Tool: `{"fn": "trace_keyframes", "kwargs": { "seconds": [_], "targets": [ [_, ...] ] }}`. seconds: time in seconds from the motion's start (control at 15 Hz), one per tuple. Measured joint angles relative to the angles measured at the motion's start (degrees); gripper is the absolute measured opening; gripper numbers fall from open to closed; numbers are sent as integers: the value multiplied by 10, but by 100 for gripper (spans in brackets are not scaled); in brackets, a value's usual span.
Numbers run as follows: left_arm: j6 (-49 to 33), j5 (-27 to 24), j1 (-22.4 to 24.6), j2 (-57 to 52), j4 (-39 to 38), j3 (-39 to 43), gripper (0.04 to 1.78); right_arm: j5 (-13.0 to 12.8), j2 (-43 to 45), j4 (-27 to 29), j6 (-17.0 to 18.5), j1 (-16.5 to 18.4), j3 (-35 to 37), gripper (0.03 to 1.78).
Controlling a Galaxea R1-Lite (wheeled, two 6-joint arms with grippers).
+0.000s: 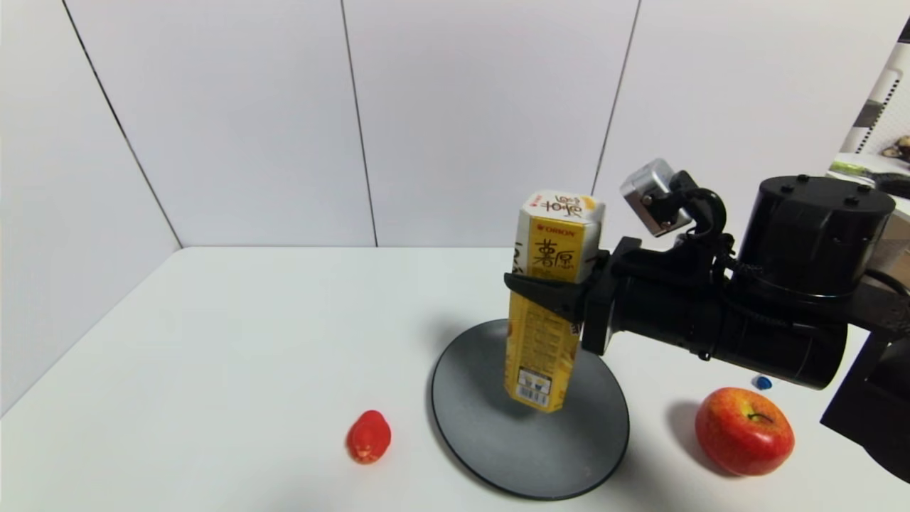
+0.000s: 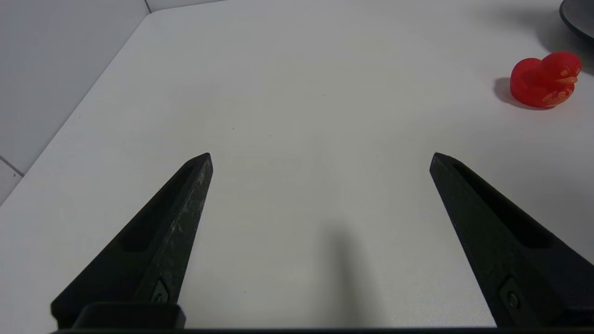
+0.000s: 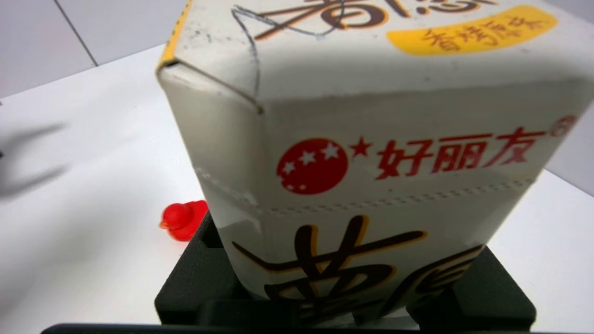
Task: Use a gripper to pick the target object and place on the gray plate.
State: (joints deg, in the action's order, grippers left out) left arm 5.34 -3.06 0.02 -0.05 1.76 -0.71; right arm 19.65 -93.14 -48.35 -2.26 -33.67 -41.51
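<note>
In the head view the right tool [image 1: 551,295] is clamped on the upper part of the yellow snack carton [image 1: 544,334], which hangs at centre frame, long axis near upright and slightly tilted. Its base sits over the gray plate [image 1: 498,441], which spreads at lower centre; whether the base touches cannot be told. I judge the coming move to be straight down. The left tool [image 2: 320,160] hovers over bare worktop [image 2: 297,93], wide apart and empty, near a red toy duck [image 2: 545,80].

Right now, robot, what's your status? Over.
Right claw shut on snack carton, held above gray plate. Left claw open, idle. Nothing on plate.
</note>
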Motion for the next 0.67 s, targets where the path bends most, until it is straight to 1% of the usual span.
{"fn": "trace_keyframes", "kwargs": {
  "seconds": [0.13, 0.2, 0.4, 0.67],
  "targets": [
    [0, 0, 0, 0, 0, 0, 169, 0, -17, -14, 0, 2, 13, 89],
    [0, 0, 0, 0, 0, 0, 169, 0, -23, -14, -1, 2, 16, 93],
    [0, 0, 0, 0, 0, 0, 169, 1, -37, -18, -1, 3, 19, 118],
    [0, 0, 0, 0, 0, 0, 169, -1, -42, -27, 2, 4, 18, 139]
  ]
}}
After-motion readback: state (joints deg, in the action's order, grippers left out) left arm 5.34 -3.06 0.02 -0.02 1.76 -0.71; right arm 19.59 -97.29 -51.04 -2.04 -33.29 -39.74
